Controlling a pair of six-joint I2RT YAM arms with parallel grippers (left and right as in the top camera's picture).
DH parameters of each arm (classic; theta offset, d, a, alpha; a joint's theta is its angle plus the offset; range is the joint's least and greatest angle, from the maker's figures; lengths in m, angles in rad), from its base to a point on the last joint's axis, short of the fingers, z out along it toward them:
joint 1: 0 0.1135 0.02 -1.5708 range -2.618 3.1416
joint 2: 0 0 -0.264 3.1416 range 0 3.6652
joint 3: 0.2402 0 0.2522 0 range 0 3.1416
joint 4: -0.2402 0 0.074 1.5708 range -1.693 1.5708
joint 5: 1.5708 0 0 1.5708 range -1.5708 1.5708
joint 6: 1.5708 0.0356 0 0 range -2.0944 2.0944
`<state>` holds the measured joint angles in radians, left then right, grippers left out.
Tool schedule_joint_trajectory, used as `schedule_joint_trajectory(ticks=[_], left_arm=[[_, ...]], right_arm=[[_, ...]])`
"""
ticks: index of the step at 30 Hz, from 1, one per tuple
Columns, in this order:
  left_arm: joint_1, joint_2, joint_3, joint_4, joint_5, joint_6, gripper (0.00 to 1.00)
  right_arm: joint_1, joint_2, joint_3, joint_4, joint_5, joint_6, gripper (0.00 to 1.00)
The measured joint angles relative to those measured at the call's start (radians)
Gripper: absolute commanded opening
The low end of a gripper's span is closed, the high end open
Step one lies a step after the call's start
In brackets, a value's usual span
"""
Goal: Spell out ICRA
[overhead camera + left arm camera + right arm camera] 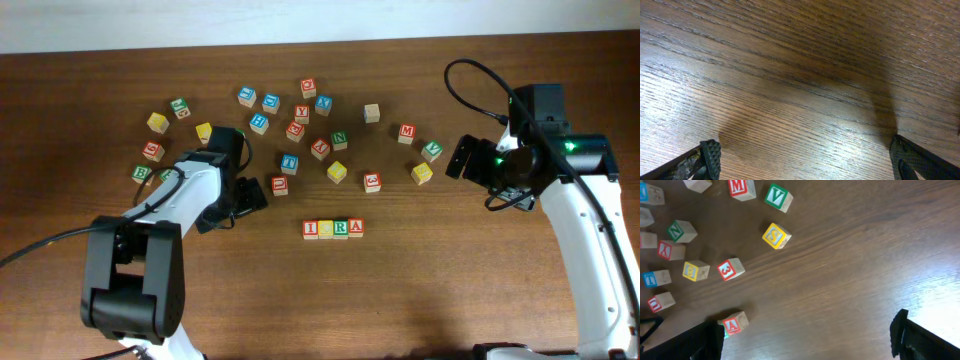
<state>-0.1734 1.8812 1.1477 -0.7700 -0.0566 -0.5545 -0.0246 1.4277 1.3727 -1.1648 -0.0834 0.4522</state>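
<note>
Four letter blocks stand side by side in a row at the table's middle front: I (311, 229), C (326, 229), R (341, 228) and A (356, 227). The red A block also shows in the right wrist view (734, 323), next to the left finger. My left gripper (232, 205) is open and empty over bare wood, left of the row; its two fingertips sit far apart in the left wrist view (805, 157). My right gripper (468, 165) is open and empty, raised at the right; its fingers also show in the right wrist view (807, 335).
Many loose letter blocks lie scattered across the back of the table, among them a yellow block (337, 171), a red 3 block (372, 181), a yellow block (422, 173), a green V block (432, 150) and a red M block (406, 132).
</note>
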Motion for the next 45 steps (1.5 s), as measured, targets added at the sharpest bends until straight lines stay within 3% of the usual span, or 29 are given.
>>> schedule_joint_trajectory(ticks=[3, 6, 8, 11, 14, 16, 17, 20, 24, 32, 45], left_arm=[[0.000, 0.000, -0.002, 0.003, 0.000, 0.000, 0.99], [0.000, -0.010, -0.023, 0.030, 0.003, 0.000, 0.99], [0.000, -0.015, -0.032, 0.037, 0.005, -0.003, 0.89], [0.000, -0.015, -0.034, 0.039, 0.009, -0.007, 0.73], [0.000, -0.016, -0.034, 0.039, 0.012, -0.007, 0.64], [0.000, -0.016, -0.034, 0.039, 0.013, -0.006, 0.49], [0.000, -0.016, -0.034, 0.038, 0.015, -0.007, 0.38], [0.000, -0.017, -0.035, 0.038, 0.023, -0.009, 0.23], [0.000, -0.017, -0.036, 0.034, 0.045, -0.007, 0.20], [0.000, -0.037, -0.068, 0.043, 0.047, -0.007, 0.19], [0.000, -0.041, -0.074, 0.043, 0.049, -0.007, 0.21]], right_arm=[[0.000, 0.007, 0.000, 0.004, -0.008, 0.000, 0.99], [0.004, 0.085, 0.000, 0.002, -0.013, 0.001, 0.71], [0.032, 0.153, 0.000, 0.000, -0.023, -0.006, 0.63], [0.132, 0.293, 0.000, 0.018, -0.049, -0.027, 0.41], [0.215, 0.376, 0.000, 0.027, -0.065, -0.034, 0.35], [0.274, 0.403, 0.000, 0.061, -0.077, -0.036, 0.18], [0.312, 0.408, 0.000, 0.093, -0.078, -0.037, 0.16], [0.393, 0.413, 0.000, 0.192, -0.079, -0.034, 0.16], [0.456, 0.460, 0.000, 0.287, -0.080, -0.034, 0.04], [0.520, 0.568, 0.000, 0.314, -0.096, -0.029, 0.04], [0.528, 0.571, 0.000, 0.294, -0.103, -0.030, 0.04]])
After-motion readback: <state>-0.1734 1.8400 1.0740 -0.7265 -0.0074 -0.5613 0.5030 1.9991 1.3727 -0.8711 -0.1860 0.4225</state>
